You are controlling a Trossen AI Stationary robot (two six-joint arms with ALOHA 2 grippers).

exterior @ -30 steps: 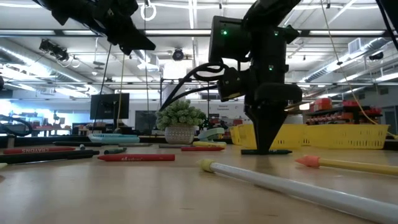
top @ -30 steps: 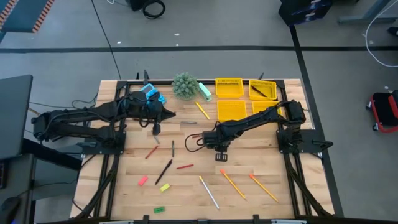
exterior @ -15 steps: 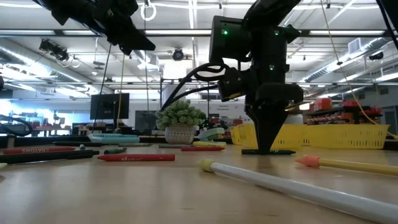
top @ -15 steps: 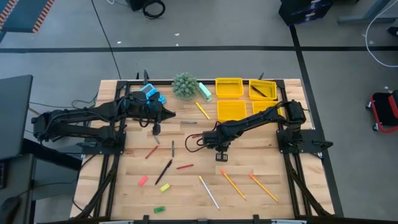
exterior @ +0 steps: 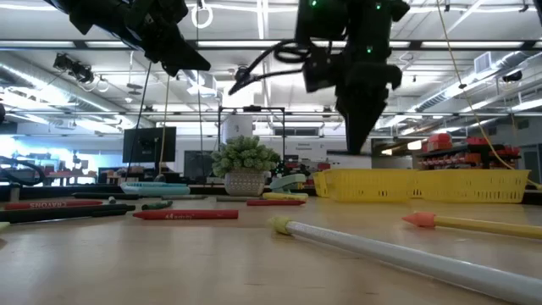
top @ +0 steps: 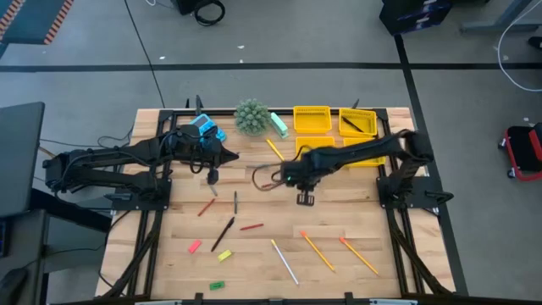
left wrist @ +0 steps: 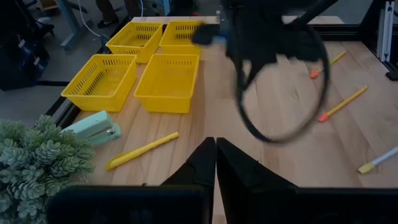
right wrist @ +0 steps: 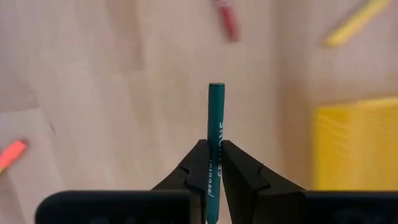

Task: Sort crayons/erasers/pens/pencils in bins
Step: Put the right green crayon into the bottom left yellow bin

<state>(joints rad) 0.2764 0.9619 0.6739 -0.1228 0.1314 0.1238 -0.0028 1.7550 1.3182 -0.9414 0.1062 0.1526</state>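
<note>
My right gripper (top: pixel 303 197) hangs over the middle of the table, shut on a dark green lettered crayon (right wrist: pixel 216 118). My left gripper (top: pixel 212 176) hovers shut and empty at the left, beside the blue calculator (top: pixel 203 127). Four yellow bins (top: pixel 312 119) stand at the far right, with a dark pen in one (top: pixel 359 124). Red crayons (top: pixel 251 227), a black pen (top: pixel 223 233), orange pencils (top: pixel 318 251), a whitish pencil (top: pixel 284 261) and small erasers (top: pixel 194 246) lie flat on the wood. My right gripper pinches the green crayon between its two fingers (right wrist: pixel 198 165), on the crayon's sides (right wrist: pixel 215 149) away from its far end (right wrist: pixel 216 87). The fingers come from above, pointing steeply down. The crayon is lifted clear of the table and sticks out beyond the fingertips.
A potted plant (top: pixel 251 116) and a pale green stapler (top: pixel 279 124) stand at the far edge, left of the bins. A yellow pencil (top: pixel 275 150) lies near them. The right arm reaches over the nearer bins (top: pixel 315 150).
My right gripper has risen from the tabletop and drawn toward the far edge and the bins, taking the green crayon up with it. The crayon, which lay on the wood under the fingers, now hangs clear. The left arm has kept still.
</note>
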